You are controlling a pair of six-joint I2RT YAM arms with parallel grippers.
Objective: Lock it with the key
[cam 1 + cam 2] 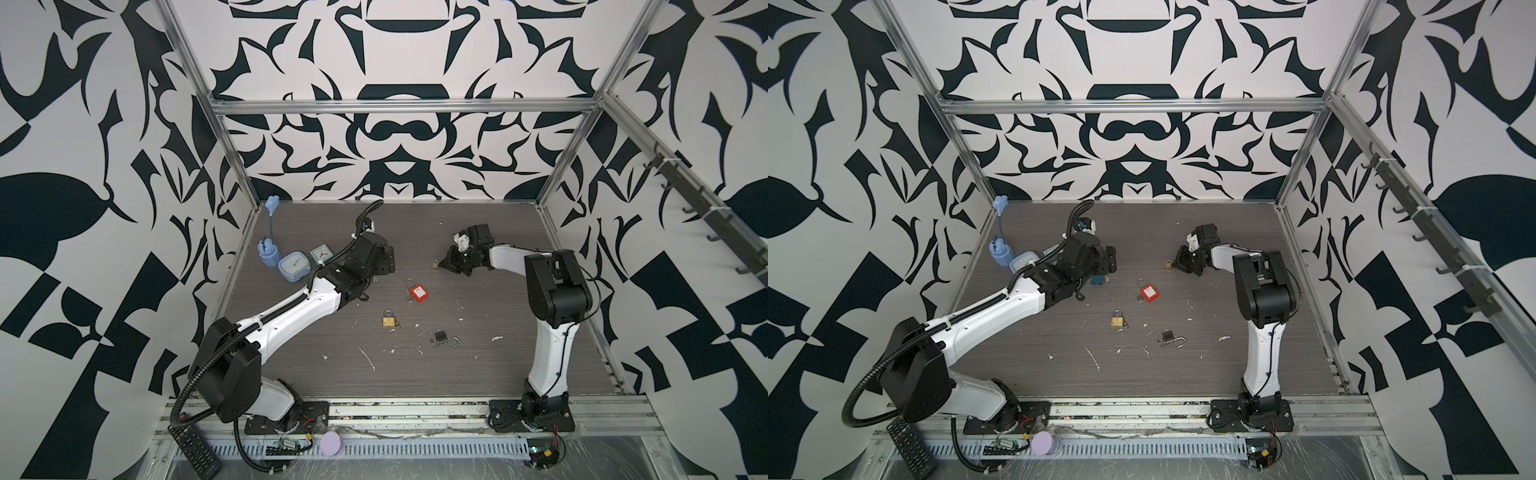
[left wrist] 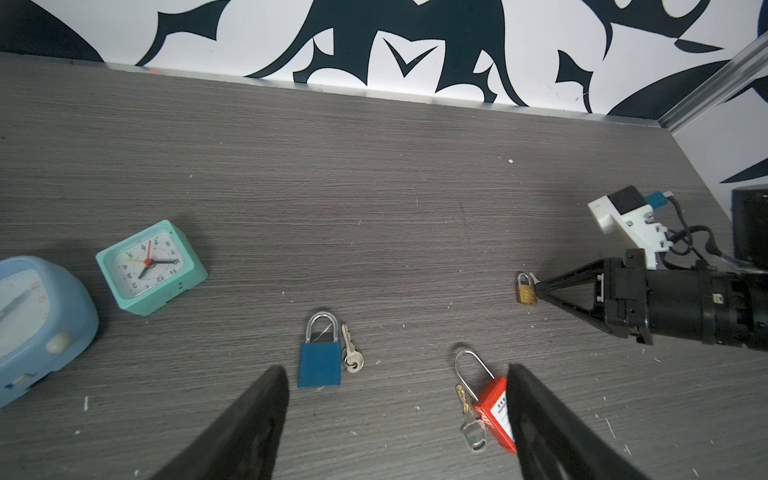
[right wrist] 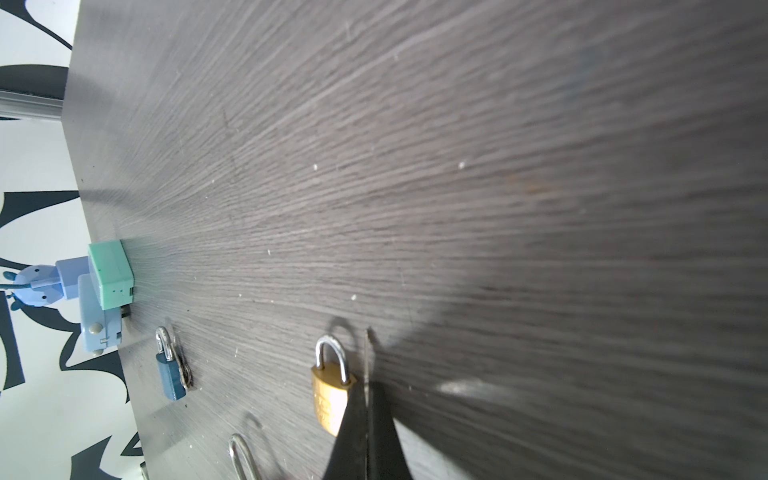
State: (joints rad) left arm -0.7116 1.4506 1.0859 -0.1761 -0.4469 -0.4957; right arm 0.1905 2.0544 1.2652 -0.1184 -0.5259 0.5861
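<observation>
Right gripper point(image 3: 368, 384) pinches what looks like a thin key point(image 3: 368, 349), just beside the small brass padlock point(image 3: 330, 399) on the bench point(image 3: 457, 208). We should square the blade to its keyhole; our left gripper point(image 2: 399, 370) hangs wide.

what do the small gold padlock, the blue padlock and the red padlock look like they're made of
Small gold padlock: likely brass body, yellow metallic sheen; shiny steel-looking shackle.
Blue padlock: matte blue body, perhaps painted or anodised metal; bright silver shackle.
Red padlock: probably plastic body, flat red with a white label; thin silvery metal shackle.
</observation>
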